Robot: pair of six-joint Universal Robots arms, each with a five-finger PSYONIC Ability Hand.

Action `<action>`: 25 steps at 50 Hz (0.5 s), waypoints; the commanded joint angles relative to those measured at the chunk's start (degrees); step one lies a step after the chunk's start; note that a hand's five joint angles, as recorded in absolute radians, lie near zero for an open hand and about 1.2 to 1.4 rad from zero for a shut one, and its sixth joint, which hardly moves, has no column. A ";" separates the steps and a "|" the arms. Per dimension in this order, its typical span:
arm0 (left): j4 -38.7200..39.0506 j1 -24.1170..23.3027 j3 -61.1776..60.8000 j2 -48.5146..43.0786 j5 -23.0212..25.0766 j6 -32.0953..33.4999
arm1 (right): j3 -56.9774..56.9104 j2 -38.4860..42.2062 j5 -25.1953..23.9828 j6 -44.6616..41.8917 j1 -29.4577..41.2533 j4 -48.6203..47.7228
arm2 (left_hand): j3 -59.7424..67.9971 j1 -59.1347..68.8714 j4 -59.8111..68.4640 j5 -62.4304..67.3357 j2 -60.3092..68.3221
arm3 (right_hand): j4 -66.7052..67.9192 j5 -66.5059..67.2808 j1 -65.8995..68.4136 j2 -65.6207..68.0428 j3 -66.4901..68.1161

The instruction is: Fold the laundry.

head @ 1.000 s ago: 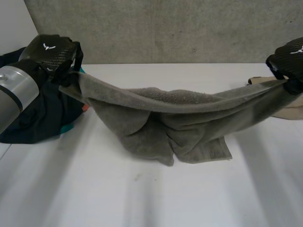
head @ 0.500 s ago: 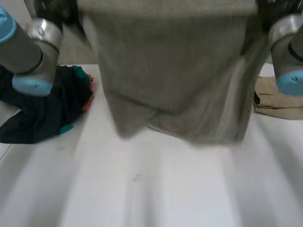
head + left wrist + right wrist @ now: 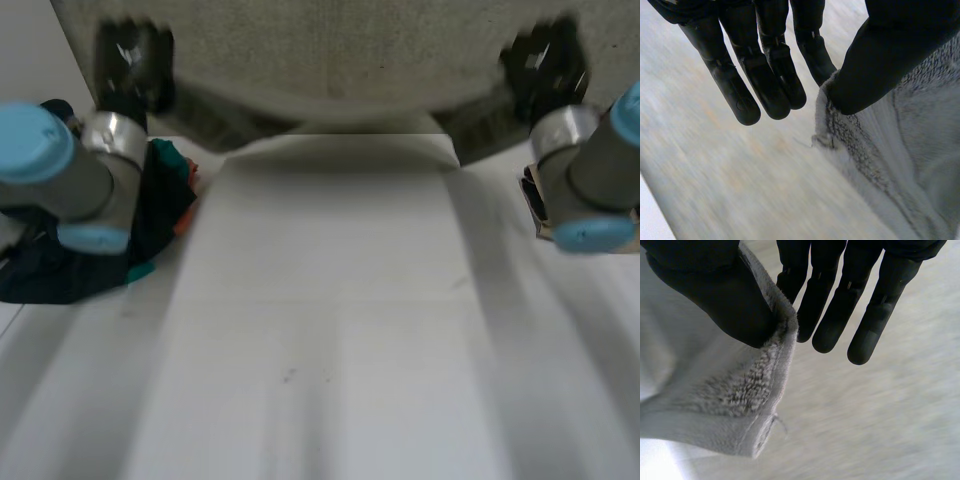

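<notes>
A grey towel hangs stretched between my two hands, high above the far side of the white table, with its lower edge sagging in the middle. My left hand holds its left top corner. In the left wrist view the thumb pinches the towel corner against a finger while the other fingers stay straight. My right hand holds the right top corner. In the right wrist view the thumb presses the towel's hem against a finger in the same way.
A pile of dark clothes with teal and orange patches lies at the table's left edge, under my left arm. A folded beige garment lies at the right edge behind my right arm. A concrete wall stands behind the table.
Both hands have risen and swung the towel up off the table. A second ago it sagged onto the tabletop; now it hangs spread, high and far.
</notes>
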 commanded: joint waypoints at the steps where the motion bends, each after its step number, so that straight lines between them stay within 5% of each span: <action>1: -1.60 -0.60 -12.19 -3.69 2.71 1.46 | 6.96 6.28 -1.43 1.36 -0.19 8.35 | 11.58 14.43 11.17 13.32 11.38 | 11.32 12.76 15.05 12.73 11.82; 6: -7.74 -0.78 -18.96 -2.47 4.21 6.20 | 10.30 6.11 -1.08 1.27 -0.72 12.66 | 11.58 14.43 11.17 13.32 11.38 | 11.32 12.76 15.05 12.73 11.82; 10: -20.28 -0.34 -25.89 4.98 3.95 13.56 | 15.13 2.69 -1.16 -0.13 -2.38 18.89 | 11.58 14.43 11.17 13.32 11.38 | 11.32 12.76 15.05 12.73 11.82; 20: -53.43 -0.16 -41.90 24.51 -2.65 23.25 | 32.43 -19.00 -1.16 -14.78 -9.40 50.51 | 11.58 14.43 11.17 13.32 11.38 | 11.32 12.76 15.05 12.73 11.82; 25: -58.39 -0.33 -45.16 28.30 -1.15 28.00 | 37.90 -21.84 -0.81 -22.54 -11.97 48.80 | 11.58 14.43 11.17 13.32 11.38 | 11.32 12.76 15.05 12.73 11.82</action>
